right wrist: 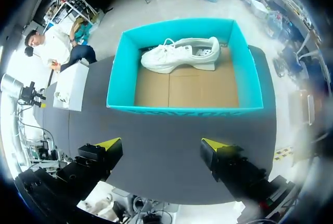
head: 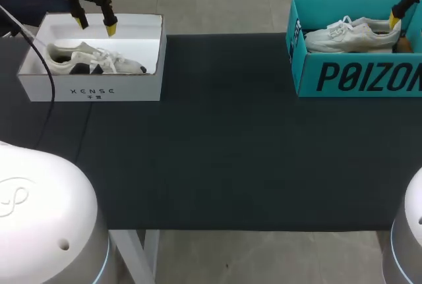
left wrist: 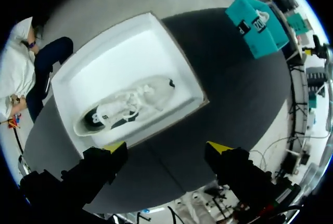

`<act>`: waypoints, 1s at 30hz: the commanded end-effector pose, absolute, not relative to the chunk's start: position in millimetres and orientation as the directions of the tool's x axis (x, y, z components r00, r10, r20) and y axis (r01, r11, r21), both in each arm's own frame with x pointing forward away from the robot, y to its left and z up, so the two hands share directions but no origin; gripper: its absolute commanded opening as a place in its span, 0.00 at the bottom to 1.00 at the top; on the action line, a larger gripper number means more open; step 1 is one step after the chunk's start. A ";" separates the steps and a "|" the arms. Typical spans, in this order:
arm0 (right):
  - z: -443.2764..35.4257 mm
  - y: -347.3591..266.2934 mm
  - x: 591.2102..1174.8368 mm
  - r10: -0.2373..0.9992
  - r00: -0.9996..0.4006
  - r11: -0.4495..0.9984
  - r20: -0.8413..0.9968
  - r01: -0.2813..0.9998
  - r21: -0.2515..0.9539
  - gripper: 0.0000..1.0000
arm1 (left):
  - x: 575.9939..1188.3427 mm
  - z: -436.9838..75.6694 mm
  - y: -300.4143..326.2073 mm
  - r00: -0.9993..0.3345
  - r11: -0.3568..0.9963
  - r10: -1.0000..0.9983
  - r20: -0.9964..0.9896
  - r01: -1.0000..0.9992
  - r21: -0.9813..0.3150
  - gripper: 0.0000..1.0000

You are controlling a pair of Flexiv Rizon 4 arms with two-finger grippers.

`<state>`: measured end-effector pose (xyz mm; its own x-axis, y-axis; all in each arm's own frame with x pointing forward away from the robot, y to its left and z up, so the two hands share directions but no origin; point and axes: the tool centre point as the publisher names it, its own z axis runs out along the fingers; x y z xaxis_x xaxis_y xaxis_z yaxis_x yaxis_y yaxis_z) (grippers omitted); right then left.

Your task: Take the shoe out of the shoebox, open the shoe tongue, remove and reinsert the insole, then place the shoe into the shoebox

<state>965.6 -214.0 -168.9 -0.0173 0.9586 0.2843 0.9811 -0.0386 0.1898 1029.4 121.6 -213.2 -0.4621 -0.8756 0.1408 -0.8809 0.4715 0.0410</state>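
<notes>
Dark tabletop [head: 224, 152] carrying two open boxes. The teal shoebox [head: 356, 76], at the far right corner, is cut off by the head view's edge. The right wrist view shows it whole [right wrist: 182, 108], with a pale shoe [right wrist: 182, 53] along the wall farthest from the pincer.

At the far left, the front wall of the white shoebox [head: 92, 89] hides the lower part of a white-and-black shoe [head: 92, 60], seen complete from the left wrist [left wrist: 127, 104].

The left pincer [head: 96, 27] hangs over this box, fingers wide, holding nothing. The right pincer [right wrist: 161, 143] is likewise wide and empty; the head view shows only one of its yellow tips.
</notes>
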 end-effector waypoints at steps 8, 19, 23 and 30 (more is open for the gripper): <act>-168.9 -214.2 966.3 0.959 -0.016 -0.039 0.284 0.981 0.188 1.00 | 1029.5 -216.1 124.4 -0.357 0.368 -0.919 0.165 -0.929 0.040 1.00; -198.2 -253.9 1016.9 0.986 -0.034 0.000 0.162 0.979 0.206 1.00 | 1014.0 -212.0 116.2 -0.281 0.291 -0.950 0.136 -0.954 0.067 1.00; -213.4 -271.4 1042.3 0.994 -0.052 0.032 0.099 0.981 0.190 1.00 | 1010.5 -211.2 117.7 -0.259 0.266 -0.961 0.100 -0.961 0.069 1.00; -221.4 -301.4 1084.4 0.999 -0.041 0.038 0.012 0.978 0.203 1.00 | 1004.5 -208.6 113.8 -0.215 0.219 -0.974 0.066 -0.973 0.064 1.00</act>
<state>1053.1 -298.1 -220.8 -0.0459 0.9988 0.0164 0.9648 0.0401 0.2598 1010.9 116.2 -209.9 -0.2183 -0.9730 0.0751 -0.9716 0.2239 0.0768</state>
